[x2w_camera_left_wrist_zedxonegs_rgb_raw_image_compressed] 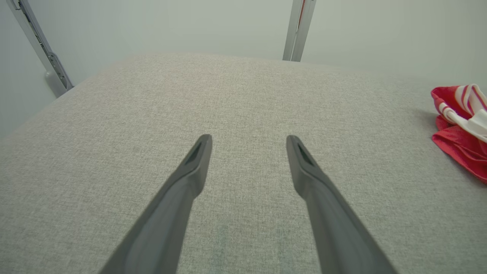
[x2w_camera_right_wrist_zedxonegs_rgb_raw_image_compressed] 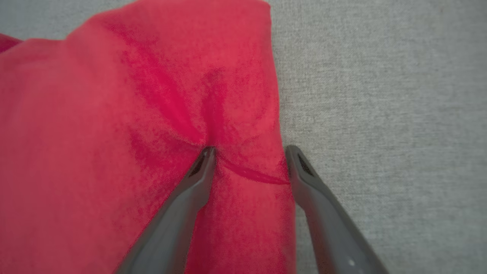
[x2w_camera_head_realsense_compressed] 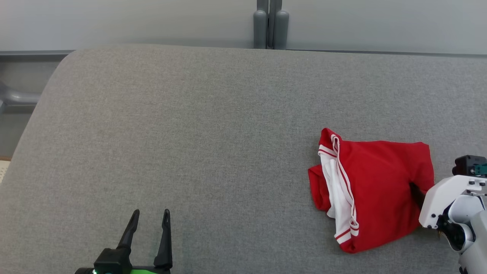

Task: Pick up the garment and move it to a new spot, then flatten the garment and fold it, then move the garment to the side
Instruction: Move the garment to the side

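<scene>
We see a wide worktop (x2w_camera_head_realsense_compressed: 198, 144) covered with grey woven cloth, with a rounded corner at the far left. Behind it stands a plain pale wall (x2w_camera_head_realsense_compressed: 114, 23). A grey upright post (x2w_camera_head_realsense_compressed: 271, 24) rises against this wall, just behind the far edge. At the left, lower than the worktop, a grey tube (x2w_camera_head_realsense_compressed: 17, 98) runs sideways. In the left wrist view the worktop (x2w_camera_left_wrist_zedxonegs_rgb_raw_image_compressed: 243, 99) looks lighter. There the post (x2w_camera_left_wrist_zedxonegs_rgb_raw_image_compressed: 298, 30) shows as metal, and a slanted metal rail (x2w_camera_left_wrist_zedxonegs_rgb_raw_image_compressed: 38, 45) stands at the far left.

The garment (x2w_camera_head_realsense_compressed: 380, 190) lies on the right part of the worktop, loosely folded. It is red, with a white band and thin stripes along its left side. The left wrist view shows this striped end (x2w_camera_left_wrist_zedxonegs_rgb_raw_image_compressed: 460, 129) at its right border.

The left fingers (x2w_camera_head_realsense_compressed: 165, 236) are at the near left, spread open over bare grey cloth with nothing between them (x2w_camera_left_wrist_zedxonegs_rgb_raw_image_compressed: 182, 190), well apart from the garment. The right fingers (x2w_camera_head_realsense_compressed: 417, 195) reach onto the garment's right side from below a white wrist housing (x2w_camera_head_realsense_compressed: 445, 198). In the right wrist view they (x2w_camera_right_wrist_zedxonegs_rgb_raw_image_compressed: 190, 190) are spread apart. One tip presses into the red cloth (x2w_camera_right_wrist_zedxonegs_rgb_raw_image_compressed: 114, 133) and makes creases, and the other stands at the garment's edge. A strip of cloth lies between them, not yet pinched.
</scene>
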